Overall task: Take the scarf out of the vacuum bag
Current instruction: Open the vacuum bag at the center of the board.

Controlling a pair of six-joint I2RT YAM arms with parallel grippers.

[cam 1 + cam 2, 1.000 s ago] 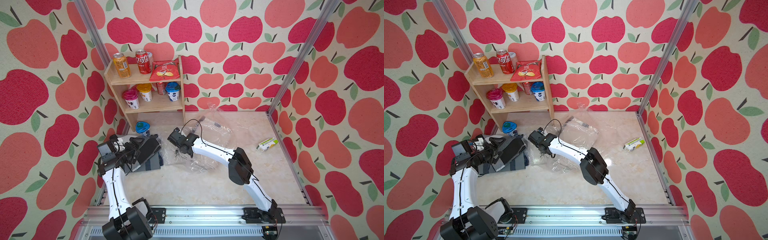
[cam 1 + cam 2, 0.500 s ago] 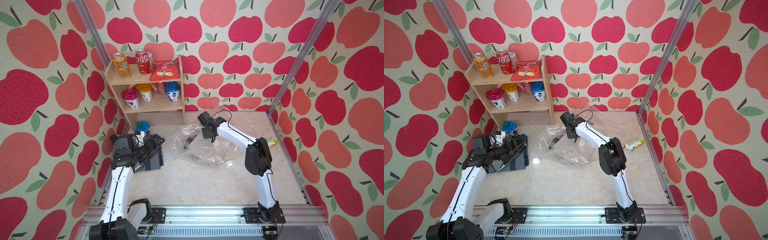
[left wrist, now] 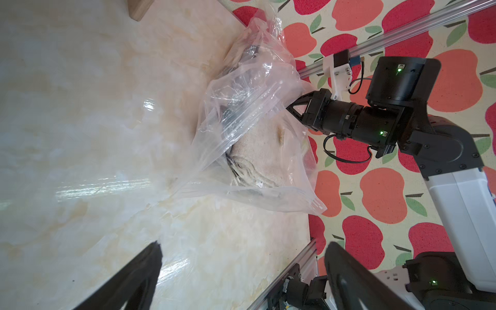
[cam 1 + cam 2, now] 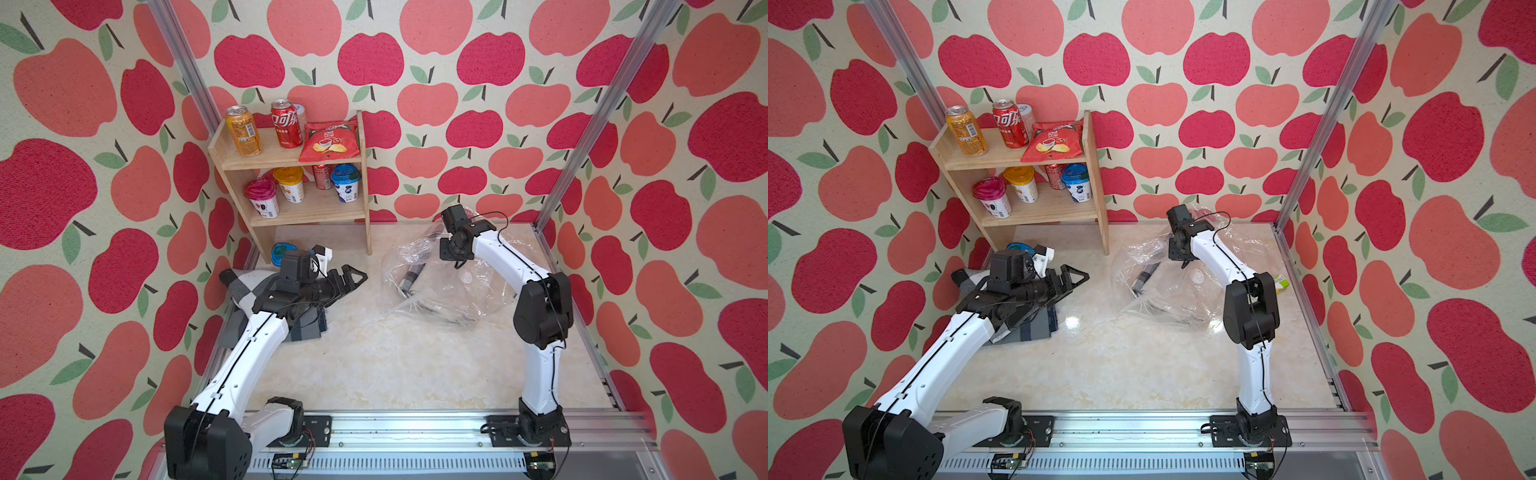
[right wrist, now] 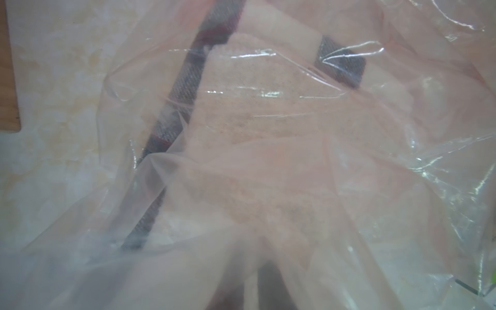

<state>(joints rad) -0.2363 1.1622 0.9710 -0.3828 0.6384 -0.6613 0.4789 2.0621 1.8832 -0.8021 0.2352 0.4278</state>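
The vacuum bag [image 4: 440,291] [image 4: 1167,291] lies crumpled at the table's back right, with its white valve cap [image 4: 467,275] facing up. The scarf [image 3: 263,161] [image 5: 255,112] is beige with a dark plaid stripe and lies inside the bag. In both top views only its stripe [image 4: 409,279] shows clearly. My right gripper [image 4: 458,262] [image 4: 1183,262] [image 5: 251,287] is shut on the bag's far edge and holds that plastic up. My left gripper [image 4: 357,277] [image 4: 1079,276] [image 3: 244,245] hangs open and empty to the left of the bag, its fingers pointing towards it.
A grey checked cloth [image 4: 249,286] lies under my left arm by the left wall. A wooden shelf [image 4: 307,208] with cans, cups and a chip bag stands at the back left, a blue-lidded cup [image 4: 282,251] beside it. A small green packet [image 4: 1282,283] lies by the right wall.
My right gripper has travelled from the table's middle to the back right, pulling the bag along and lifting its edge. My left gripper has stayed open and now reaches out past the grey cloth.
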